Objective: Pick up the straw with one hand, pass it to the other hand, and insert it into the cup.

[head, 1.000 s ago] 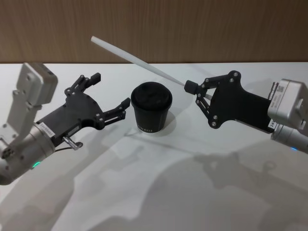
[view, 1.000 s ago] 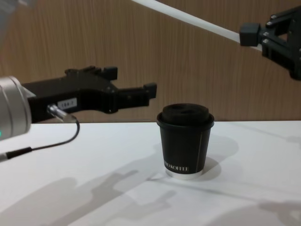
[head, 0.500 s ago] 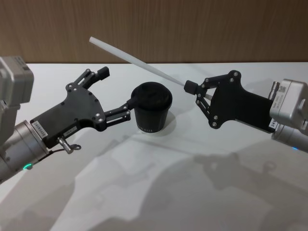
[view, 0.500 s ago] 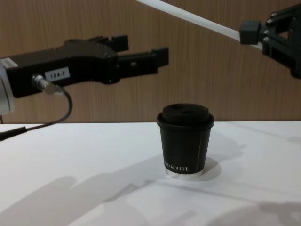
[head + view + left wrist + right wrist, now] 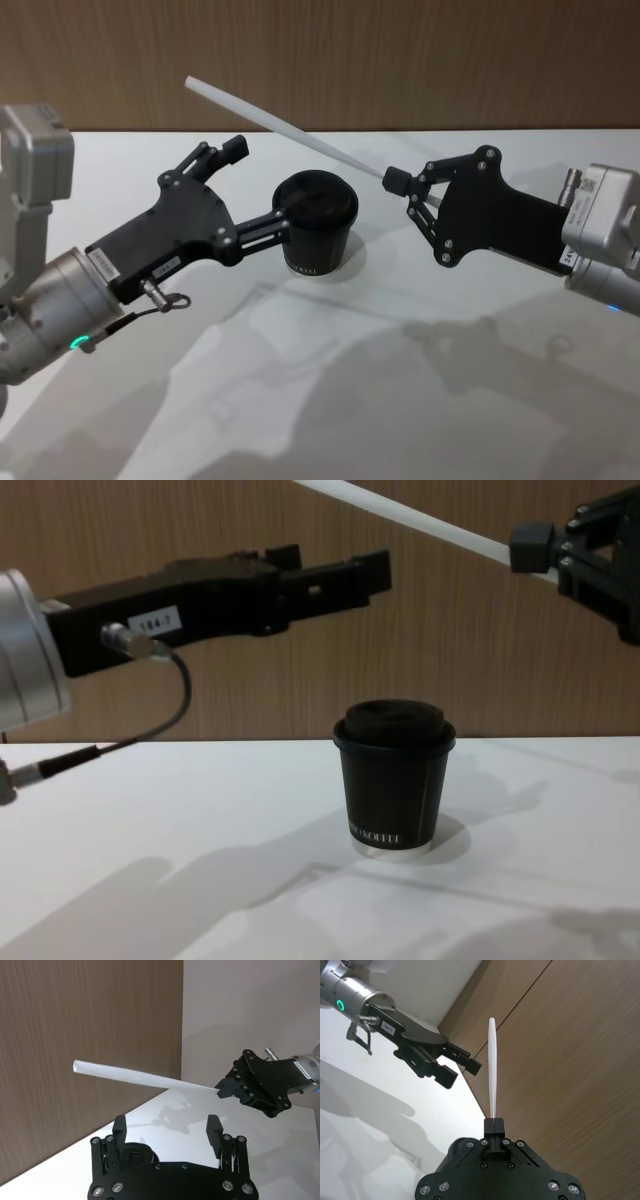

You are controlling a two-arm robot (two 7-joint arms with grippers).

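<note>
The straw [image 5: 280, 125] is pinched at its lower end by the right gripper [image 5: 398, 184] and slanted high above the cup [image 5: 315, 232]. The left gripper [image 5: 260, 183] is spread wide beneath the shaft. For a clean handover it should be raised until the straw is squarely bracketed, then closed before anything is released.
</note>
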